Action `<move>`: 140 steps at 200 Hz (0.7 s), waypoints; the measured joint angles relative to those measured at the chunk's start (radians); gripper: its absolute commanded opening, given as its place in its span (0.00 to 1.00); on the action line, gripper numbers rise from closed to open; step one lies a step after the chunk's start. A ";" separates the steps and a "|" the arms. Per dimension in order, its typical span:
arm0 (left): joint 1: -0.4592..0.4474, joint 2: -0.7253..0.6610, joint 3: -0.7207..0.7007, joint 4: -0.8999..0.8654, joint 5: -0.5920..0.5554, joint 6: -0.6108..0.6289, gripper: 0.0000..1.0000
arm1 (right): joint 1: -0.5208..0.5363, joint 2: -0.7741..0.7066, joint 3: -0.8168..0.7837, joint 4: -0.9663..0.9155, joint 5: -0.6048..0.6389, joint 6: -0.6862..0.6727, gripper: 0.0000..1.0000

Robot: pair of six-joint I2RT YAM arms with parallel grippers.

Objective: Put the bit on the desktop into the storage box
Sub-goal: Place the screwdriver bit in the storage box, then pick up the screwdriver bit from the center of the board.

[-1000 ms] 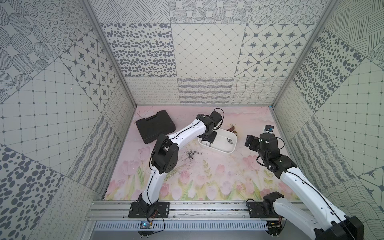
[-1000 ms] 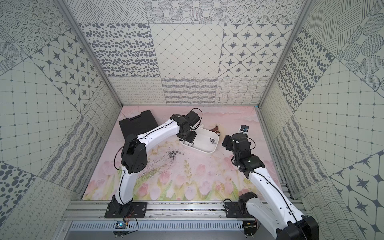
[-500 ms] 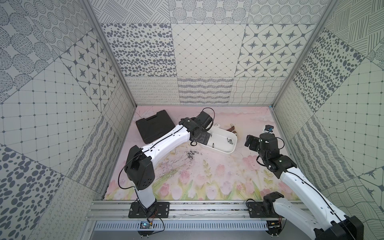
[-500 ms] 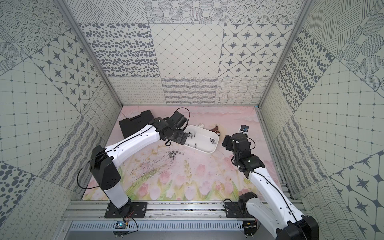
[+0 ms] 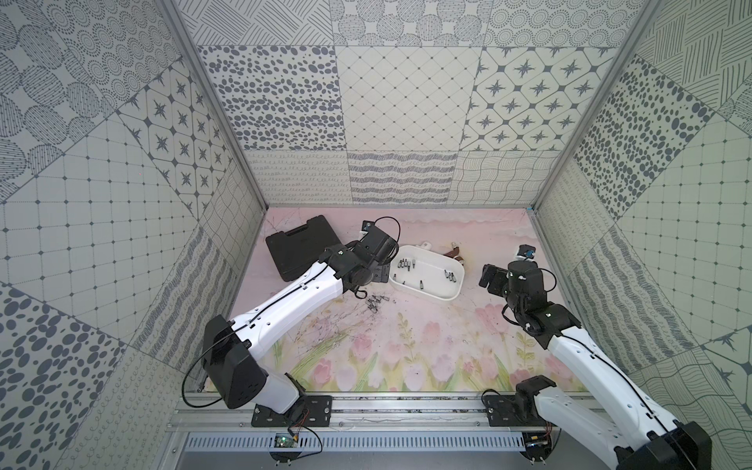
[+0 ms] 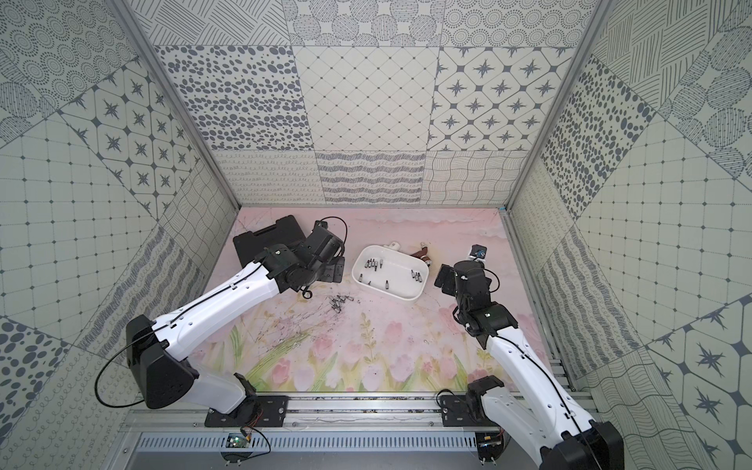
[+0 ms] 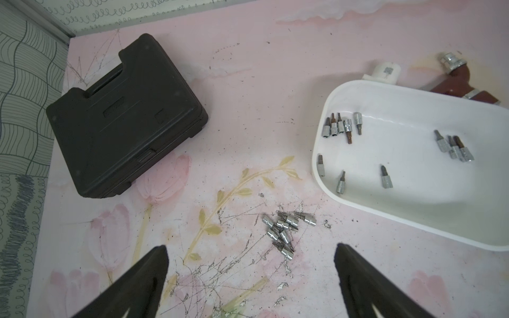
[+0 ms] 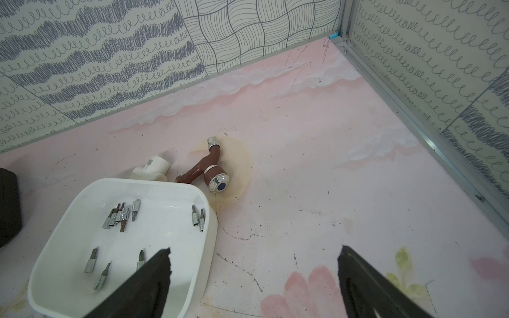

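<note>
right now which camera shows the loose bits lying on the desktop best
The left wrist view: the loose bits lie close and sharp, each one distinct. In both top views they are only a tiny dark cluster. The right wrist view misses them.

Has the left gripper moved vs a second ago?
Yes. The left gripper was over the left end of the white shallow plastic storage box. It has pulled off toward the black hard-shell tool case, open and empty.

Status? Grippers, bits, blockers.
Left gripper and right gripper: jaws open, empty. Cluster of bits on desktop beside storage box; more bits inside. Nothing between cluster and box.
</note>
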 measured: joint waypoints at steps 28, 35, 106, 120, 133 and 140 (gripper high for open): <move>0.026 0.019 0.049 -0.064 0.001 -0.121 0.99 | 0.000 0.000 0.000 0.000 0.000 0.000 0.97; 0.032 0.029 0.067 -0.084 0.002 -0.153 0.99 | 0.000 0.000 0.000 0.000 0.000 0.000 0.97; 0.051 0.075 0.111 -0.246 0.045 -0.496 0.90 | 0.000 0.000 0.000 0.000 0.000 0.000 0.96; 0.051 0.086 0.100 -0.259 0.066 -0.560 0.87 | 0.000 0.000 0.000 0.000 0.000 0.001 0.97; 0.051 0.098 0.080 -0.261 0.090 -0.611 0.83 | 0.000 0.000 0.000 0.000 0.000 0.001 0.97; 0.051 0.106 0.066 -0.260 0.106 -0.636 0.81 | 0.000 0.000 0.000 0.000 0.000 0.001 0.97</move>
